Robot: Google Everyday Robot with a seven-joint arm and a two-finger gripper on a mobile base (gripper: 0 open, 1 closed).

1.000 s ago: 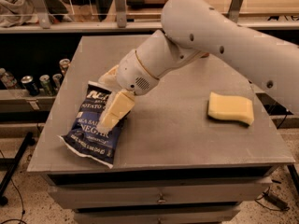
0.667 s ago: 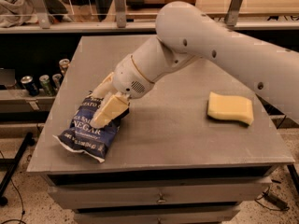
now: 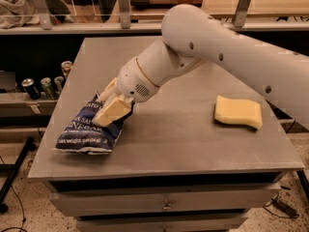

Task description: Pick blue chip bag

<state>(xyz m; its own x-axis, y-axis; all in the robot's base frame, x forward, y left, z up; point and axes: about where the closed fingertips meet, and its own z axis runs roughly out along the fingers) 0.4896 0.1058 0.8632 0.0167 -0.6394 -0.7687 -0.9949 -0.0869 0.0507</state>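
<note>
The blue chip bag (image 3: 84, 135) lies crumpled on the grey table (image 3: 193, 146) near its front left corner, white lettering up. My gripper (image 3: 101, 108) reaches down from the white arm onto the bag's upper end. One cream finger (image 3: 112, 112) lies over the bag's top face and the other finger (image 3: 109, 88) is behind it, so the bag's upper part is pinched between them. The bag's lower end rests on the table.
A yellow sponge (image 3: 238, 112) lies on the right side of the table. Several cans (image 3: 44, 85) stand on a lower shelf to the left. Drawers (image 3: 164, 202) sit under the tabletop. A railing runs along the back.
The gripper has moved left and lower with the bag's upper end. The bag has slid toward the table's left edge and bunched up more.
</note>
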